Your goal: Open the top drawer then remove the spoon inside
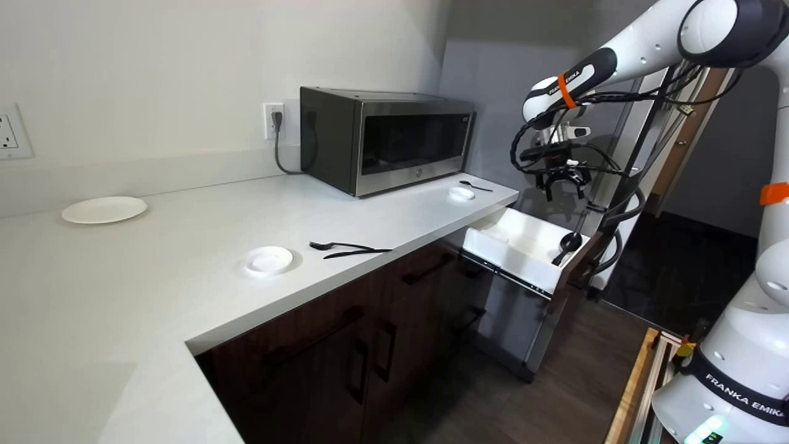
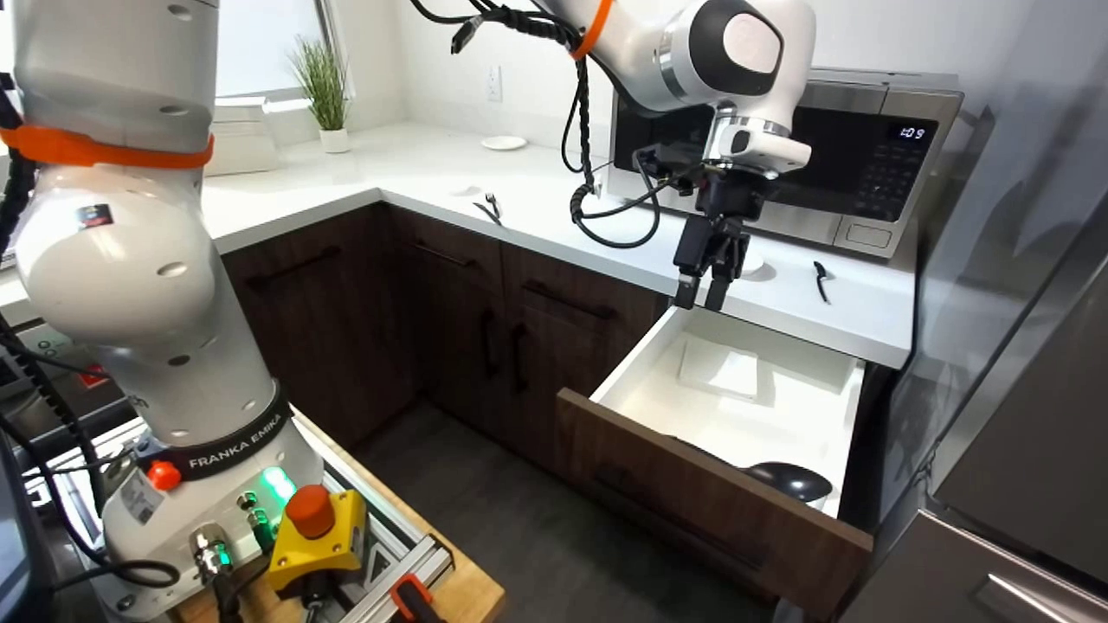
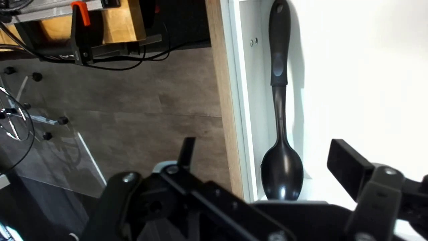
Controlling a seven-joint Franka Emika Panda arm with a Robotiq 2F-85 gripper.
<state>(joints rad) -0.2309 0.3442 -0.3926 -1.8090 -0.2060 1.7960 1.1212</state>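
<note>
Spoon (image 3: pixel 280 103) lies in the pulled-out top drawer (image 2: pixel 762 424), along its front, the jaws parted wide

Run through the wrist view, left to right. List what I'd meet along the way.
Metal legs with dark feet → black-and-orange clamp → one tool fingertip → top drawer's wooden front edge → black spoon → the other tool fingertip.
</note>
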